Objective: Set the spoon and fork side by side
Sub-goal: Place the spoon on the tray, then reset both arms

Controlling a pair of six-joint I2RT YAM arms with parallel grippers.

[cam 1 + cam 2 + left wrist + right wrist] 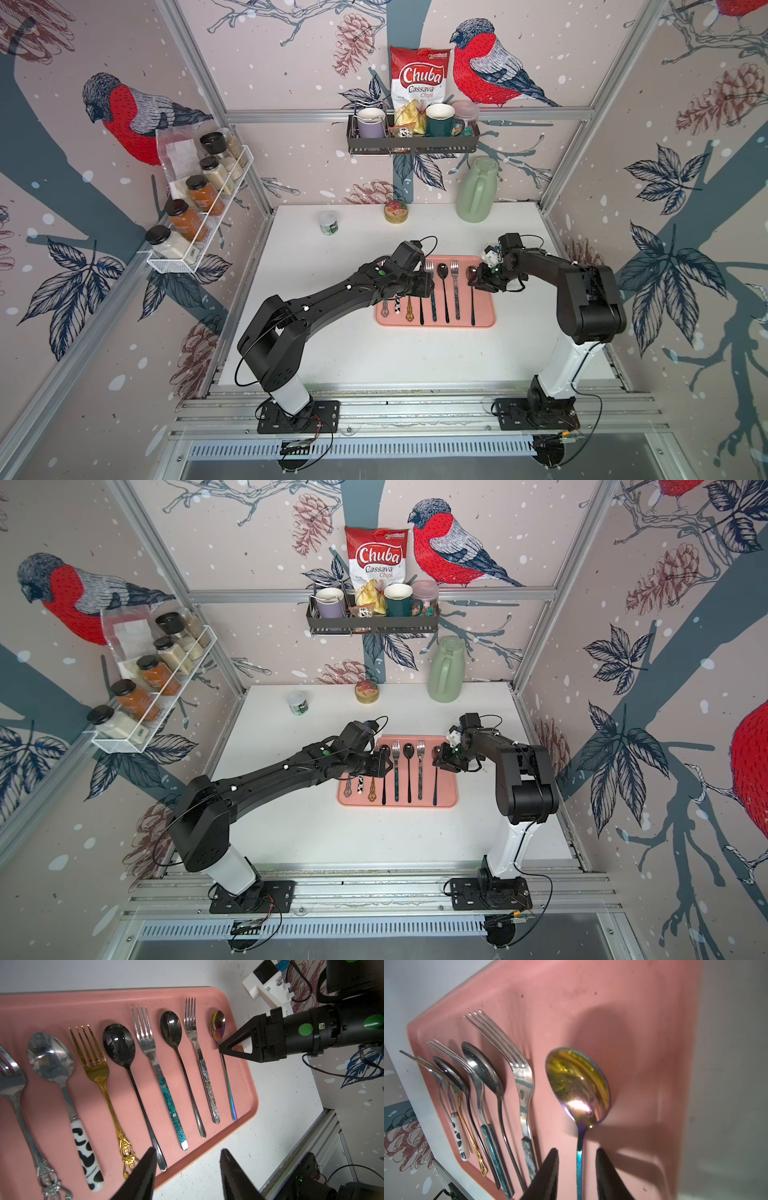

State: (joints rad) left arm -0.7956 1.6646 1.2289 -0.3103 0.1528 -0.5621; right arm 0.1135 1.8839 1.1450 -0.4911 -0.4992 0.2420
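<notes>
A pink tray (484, 309) (62, 1007) holds several forks and spoons in a row, alternating, handles toward me. The rainbow-tinted spoon (472, 274) (217, 1022) (578, 1084) lies flat at the right end, beside a silver fork (456, 286) (192, 1022) (523, 1080). My right gripper (478, 284) (440, 762) (576, 1150) is open low over that spoon's neck, a finger on each side of the thin handle with a gap to each. Above the tray's left part my left gripper (428, 286) (188, 1150) stands open, holding nothing.
At the table's back stand a green jug (478, 189), a round tin (396, 212) and a small white jar (329, 222). A spice rack (199, 208) hangs on the left wall and a dark shelf (411, 143) with mugs and chips on the back wall.
</notes>
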